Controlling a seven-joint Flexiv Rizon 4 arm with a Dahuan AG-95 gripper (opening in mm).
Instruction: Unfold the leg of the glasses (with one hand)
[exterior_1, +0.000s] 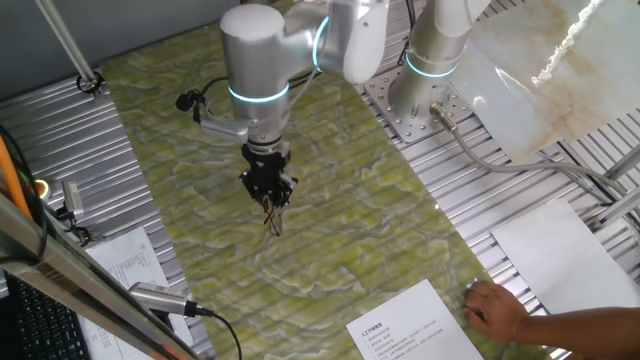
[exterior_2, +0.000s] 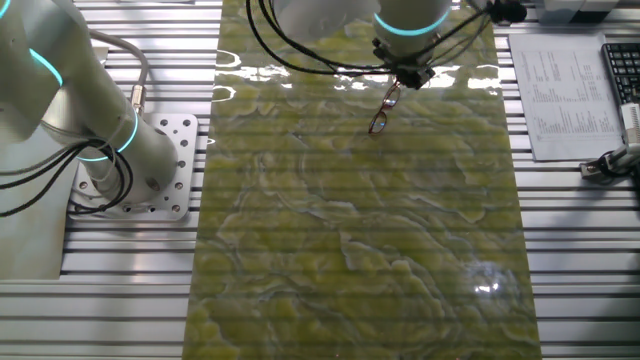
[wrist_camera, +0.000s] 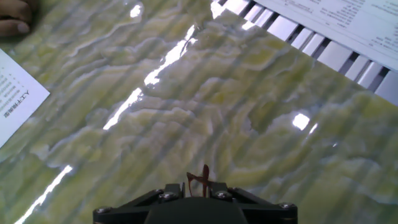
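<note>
Above green marbled tabletop (exterior_2: 350, 250), gripper (exterior_2: 404, 78) pinches dangling glasses (exterior_2: 381, 111).

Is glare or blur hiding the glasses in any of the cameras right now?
One fixed view: the glasses are thin and faint below the gripper, no glare on them. The other fixed view: glare streaks sit just behind, frame still readable. Hand view: bright streaks cross the mat; only a reddish sliver shows.

A green marbled mat (exterior_2: 360, 230) covers a ribbed aluminium table (exterior_2: 580, 260); printed sheets (exterior_1: 405, 330) lie at its edges, light glaring off the mat
</note>
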